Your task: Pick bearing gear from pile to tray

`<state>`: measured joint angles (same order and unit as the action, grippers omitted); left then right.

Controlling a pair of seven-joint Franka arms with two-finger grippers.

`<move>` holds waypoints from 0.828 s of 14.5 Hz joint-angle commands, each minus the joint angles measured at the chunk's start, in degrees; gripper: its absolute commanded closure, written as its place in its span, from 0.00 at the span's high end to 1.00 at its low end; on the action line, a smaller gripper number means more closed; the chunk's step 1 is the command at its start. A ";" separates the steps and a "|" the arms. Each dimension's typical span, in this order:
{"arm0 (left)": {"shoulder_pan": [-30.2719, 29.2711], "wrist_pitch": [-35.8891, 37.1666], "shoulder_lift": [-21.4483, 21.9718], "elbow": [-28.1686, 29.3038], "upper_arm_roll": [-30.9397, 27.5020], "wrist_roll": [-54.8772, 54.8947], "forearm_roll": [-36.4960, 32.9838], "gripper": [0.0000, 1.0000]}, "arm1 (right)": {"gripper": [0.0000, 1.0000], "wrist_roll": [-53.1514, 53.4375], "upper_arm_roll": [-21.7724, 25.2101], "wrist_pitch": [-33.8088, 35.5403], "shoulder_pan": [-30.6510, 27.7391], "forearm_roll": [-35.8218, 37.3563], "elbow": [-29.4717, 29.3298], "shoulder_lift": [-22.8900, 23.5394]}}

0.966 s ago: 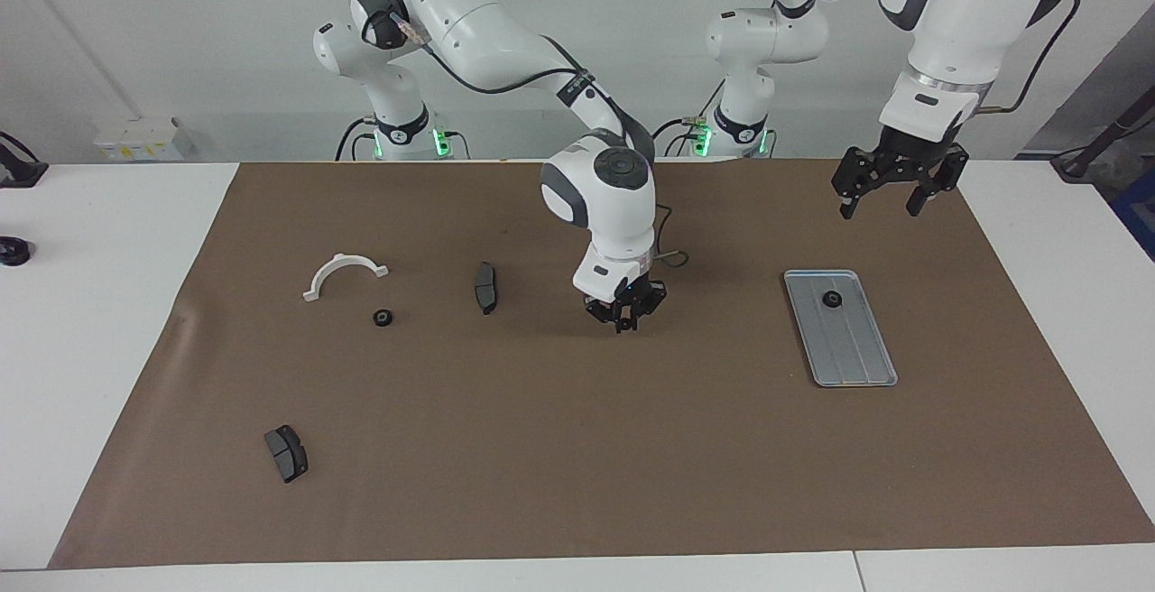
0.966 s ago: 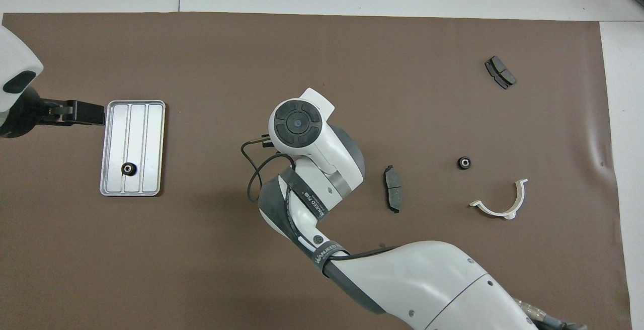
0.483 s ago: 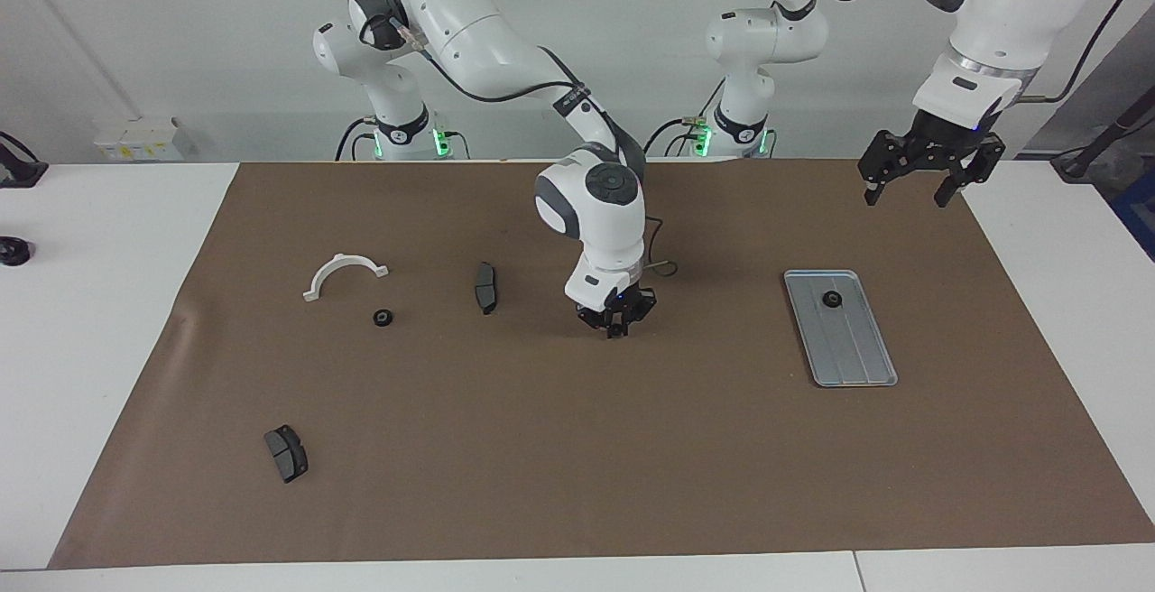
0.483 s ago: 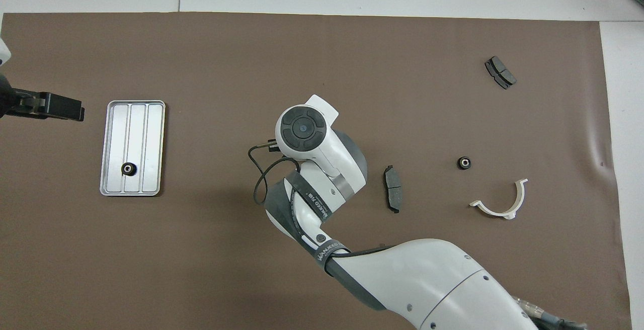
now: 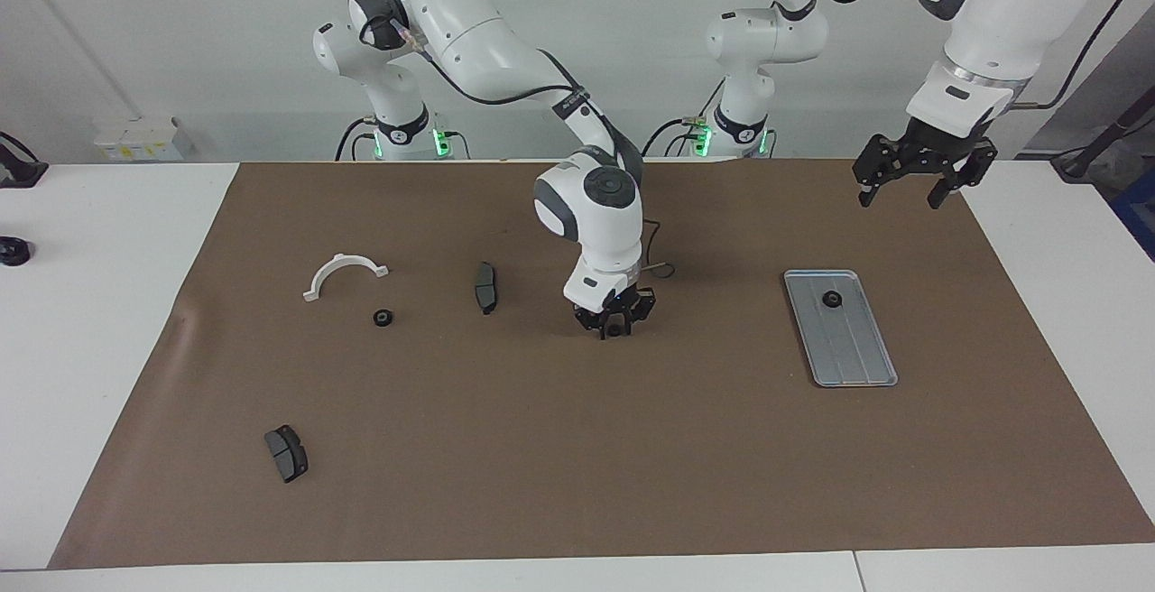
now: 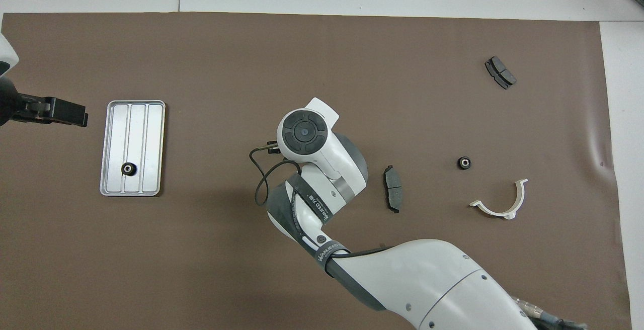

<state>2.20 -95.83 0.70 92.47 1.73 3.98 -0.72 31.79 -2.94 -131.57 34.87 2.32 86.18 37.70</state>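
My right gripper (image 5: 615,328) is down at the mat in the middle of the table, with a small black round part at its tip. Whether it grips that part I cannot tell. In the overhead view its own wrist (image 6: 302,131) hides it. One bearing gear (image 5: 831,299) (image 6: 129,169) lies in the tray (image 5: 853,353) (image 6: 133,118), at the end nearer the robots. Another gear (image 5: 383,317) (image 6: 464,162) lies loose in the pile beside the white bracket (image 5: 343,269) (image 6: 500,208). My left gripper (image 5: 899,200) (image 6: 70,114) hangs open and empty in the air, beside the tray toward the left arm's end.
A dark brake pad (image 5: 485,287) (image 6: 393,195) lies between the right gripper and the loose gear. A second pad (image 5: 286,452) (image 6: 500,72) lies farther from the robots at the right arm's end. A brown mat (image 5: 577,466) covers the table.
The right gripper has sunk to the mat and shifted slightly toward the right arm's end. The left gripper has drawn away from the tray toward the left arm's end.
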 commanded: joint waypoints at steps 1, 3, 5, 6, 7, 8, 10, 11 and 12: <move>-0.53 0.03 1.15 1.31 0.21 0.50 0.55 1.00 | 0.59 -0.06 -0.31 -0.71 -1.20 -0.57 0.40 -1.31; -0.09 -0.24 0.97 1.39 0.21 0.50 0.55 1.00 | 0.54 -1.19 -0.31 -0.35 -3.92 -0.22 -0.75 -1.22; 0.35 -1.46 0.45 1.40 0.38 0.41 0.55 1.00 | 0.52 -6.71 -0.40 0.43 -7.17 -1.00 -1.89 -1.92; 1.22 -2.95 0.18 1.74 0.47 0.41 0.55 1.00 | 0.52 -8.65 -0.58 1.48 -9.10 -1.09 -1.90 -3.06; 2.19 -4.27 -0.17 2.10 0.47 0.41 0.55 1.00 | 0.52 -10.15 -1.36 3.32 -11.29 -1.62 -1.98 -4.11; 3.15 -5.76 -0.35 2.80 0.47 0.41 0.55 1.00 | 0.52 -12.08 -2.15 5.25 -13.84 -2.40 -2.07 -5.60; 6.66 -11.89 -0.35 8.05 0.38 -1.86 0.46 1.00 | 0.52 -18.05 -2.16 10.60 -17.54 -2.68 -1.98 -8.77; 8.07 -14.71 -0.35 9.99 0.38 -3.70 0.46 1.00 | 0.52 -20.43 -2.16 13.07 -19.56 -2.68 -1.72 -10.09; 9.83 -16.57 -1.22 11.14 0.38 -5.46 -0.24 1.00 | 0.52 -22.28 -2.16 14.83 -21.66 -2.68 -1.46 -11.23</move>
<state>8.64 -107.47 -0.53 99.38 2.86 1.48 -0.60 13.84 -3.68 -119.88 17.07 0.97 83.08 29.50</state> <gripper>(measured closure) 0.000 0.480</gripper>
